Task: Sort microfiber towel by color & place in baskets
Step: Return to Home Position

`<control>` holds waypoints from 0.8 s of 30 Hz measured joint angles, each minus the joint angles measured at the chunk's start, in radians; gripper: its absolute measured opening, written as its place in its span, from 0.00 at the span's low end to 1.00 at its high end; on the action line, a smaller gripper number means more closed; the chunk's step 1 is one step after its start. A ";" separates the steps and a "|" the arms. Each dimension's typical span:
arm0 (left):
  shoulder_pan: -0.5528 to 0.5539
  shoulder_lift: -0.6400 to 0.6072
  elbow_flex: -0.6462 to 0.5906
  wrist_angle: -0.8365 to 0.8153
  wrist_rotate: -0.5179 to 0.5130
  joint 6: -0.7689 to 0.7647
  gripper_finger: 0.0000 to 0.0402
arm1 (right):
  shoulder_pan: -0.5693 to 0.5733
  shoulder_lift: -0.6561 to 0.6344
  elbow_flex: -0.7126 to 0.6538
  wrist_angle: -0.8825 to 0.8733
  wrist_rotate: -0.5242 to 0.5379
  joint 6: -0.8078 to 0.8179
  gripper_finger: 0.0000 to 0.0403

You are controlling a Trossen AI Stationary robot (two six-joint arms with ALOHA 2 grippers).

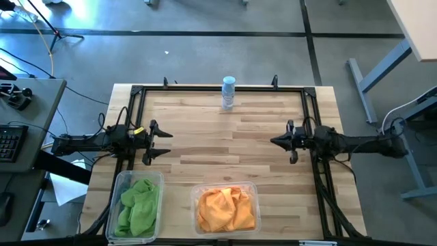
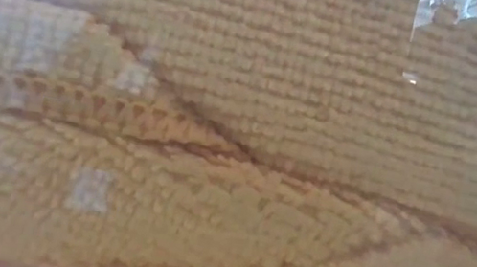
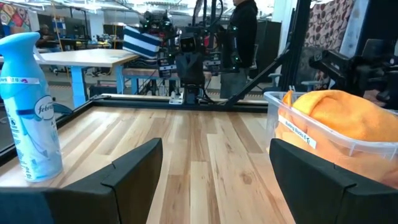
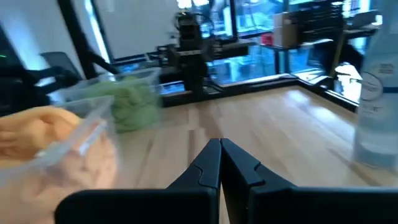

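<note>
Left gripper [image 1: 167,143] hangs above the table [image 1: 225,137], off to the left of the spray bottle [image 1: 228,92] and nearer the opposite table edge. Its fingers are spread wide with nothing between them; the left wrist view confirms the gap [image 3: 214,149] and shows bare wood beyond it, with the bottle on the left and the basket of orange towels on the right. Right gripper [image 1: 274,141] mirrors it on the bottle's right side. Its fingers are pressed together tip to tip [image 4: 221,146], they hold nothing, and they touch nothing on the table. Both grippers point inward toward each other, well apart. Along the table edge opposite the bottle stand the two bins. The narrower basket [image 1: 161,179], on the bottle's left side, holds the green towels [image 1: 138,205]. The wider basket [image 1: 225,184], roughly straight across from the bottle, holds the orange towels [image 1: 225,210], which are heaped slightly above the rim. The low view is filled by orange pile [image 2: 235,152] seen through a clear wall. Every towel in view sits in a basket, one colour per bin. Judgement: sorting is complete and the step in hand is retreat to rest pose. The next move calls for no grasp: draw each arm back on its own side, clear of the basket rims and the bottle.
</note>
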 joint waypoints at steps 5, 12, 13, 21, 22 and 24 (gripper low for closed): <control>0.000 0.000 0.000 0.000 0.000 0.000 0.71 | -0.080 -0.081 0.000 -0.053 -0.073 0.000 0.00; 0.000 0.000 0.000 0.000 0.000 0.000 0.71 | -0.110 -0.183 0.000 -0.087 -0.127 0.033 0.00; 0.000 0.000 0.000 0.000 0.000 0.000 0.71 | -0.109 -0.198 0.000 -0.096 -0.116 0.043 0.00; 0.000 0.000 0.001 0.000 0.000 0.000 0.71 | -0.057 -0.242 -0.001 -0.191 -0.037 0.082 0.00; 0.000 0.000 0.001 0.000 0.000 0.000 0.71 | -0.048 -0.243 -0.001 -0.189 -0.030 0.081 0.00; 0.000 0.000 0.001 0.000 0.000 0.000 0.71 | -0.028 -0.243 -0.001 -0.181 -0.017 0.083 0.00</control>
